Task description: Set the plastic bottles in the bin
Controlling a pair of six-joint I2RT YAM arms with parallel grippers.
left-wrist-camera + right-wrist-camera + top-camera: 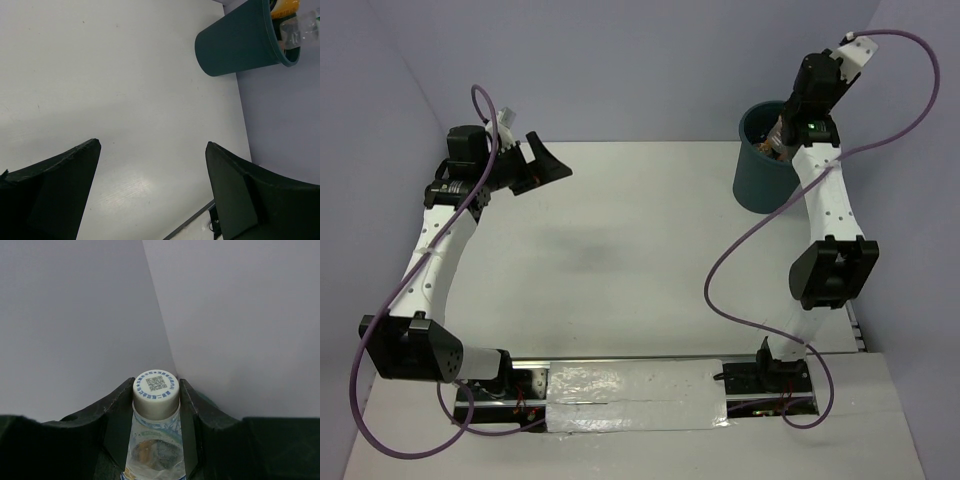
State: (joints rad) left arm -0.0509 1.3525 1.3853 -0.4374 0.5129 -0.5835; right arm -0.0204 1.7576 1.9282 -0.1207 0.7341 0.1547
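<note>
White table (650,250) w/ matte top, in a room corner of pale lilac walls (620,60). A silvery strip (635,395) ran along the near edge btwn the arm bases.

Counts: 2 arms, 2 purple cables (720,270), 1 bin, 3 bottles at most made out.

L gripper (152,144) hung over the far left part of the table, fingers wide apart, nothing btwn them.

Teal bin (760,185) stood upright at the far right corner. In the left wrist view an orange-yellow bottle (285,7) showed inside it, and a clear bottle (300,30) at its mouth. Couldn't tell if that clear one was the bottle being held.

R gripper (156,382) was above the bin, clamped on the neck of a clear bottle w/ blue-white label (156,445), just under its white cap (156,390). The cap had a QR code on top.
</note>
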